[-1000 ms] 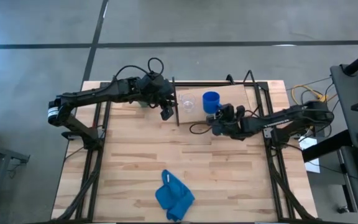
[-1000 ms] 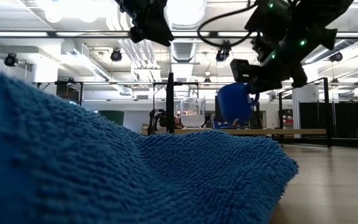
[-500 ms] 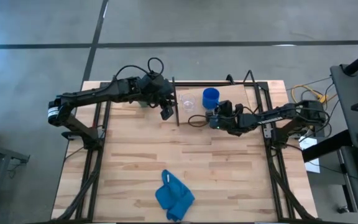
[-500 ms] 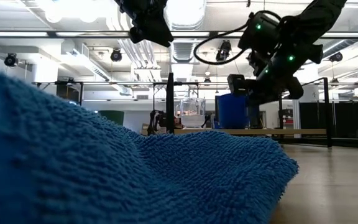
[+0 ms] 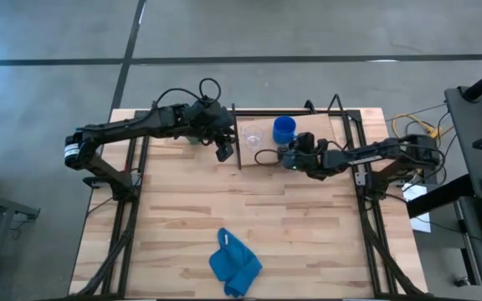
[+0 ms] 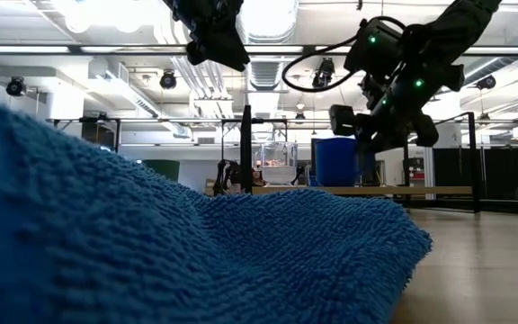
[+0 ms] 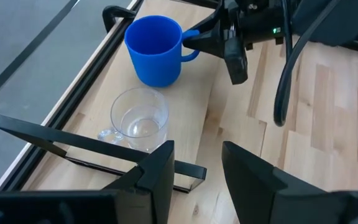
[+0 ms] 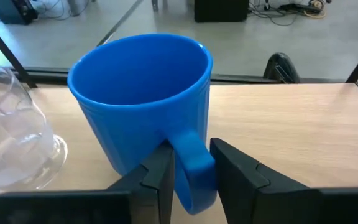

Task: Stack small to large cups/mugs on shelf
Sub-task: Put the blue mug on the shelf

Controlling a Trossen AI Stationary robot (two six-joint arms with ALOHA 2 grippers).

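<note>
The bright blue mug [image 5: 284, 130] stands upright on the light-wood shelf [image 5: 335, 127], handle toward my right gripper [image 5: 289, 152]. That gripper is opening around the handle. The clear cup [image 5: 252, 136] stands on its base on the shelf, just left of the mug [image 7: 156, 50]. In the left wrist view the clear cup [image 7: 139, 118] is below and ahead of my left gripper [image 7: 194, 180]. My left gripper [image 5: 224, 150] hangs open above the shelf's left end and touches nothing. The dark green cup is hidden, I think under the left arm. My right gripper is loosening, the mug's handle [image 8: 191, 165] still between its two fingers [image 8: 157, 177], one on each side of the loop. It comes in about level, slanting from the table's right and near side. The mug sits upright with its base on the shelf [image 8: 291, 137].
A crumpled blue cloth [image 5: 234, 263] lies near the table's near edge and fills the foreground of the low view [image 6: 151, 252]. Black rod supports [image 5: 238, 138] stand at the shelf's ends. Bare plank tabletop [image 5: 308, 226] stretches between shelf and cloth.
My right gripper, now opening around the handle, has moved toward the far edge and down. The blue mug was tilted and lifted a second ago and now stands upright on the shelf beside the clear cup. For the last half second it has stayed put.
</note>
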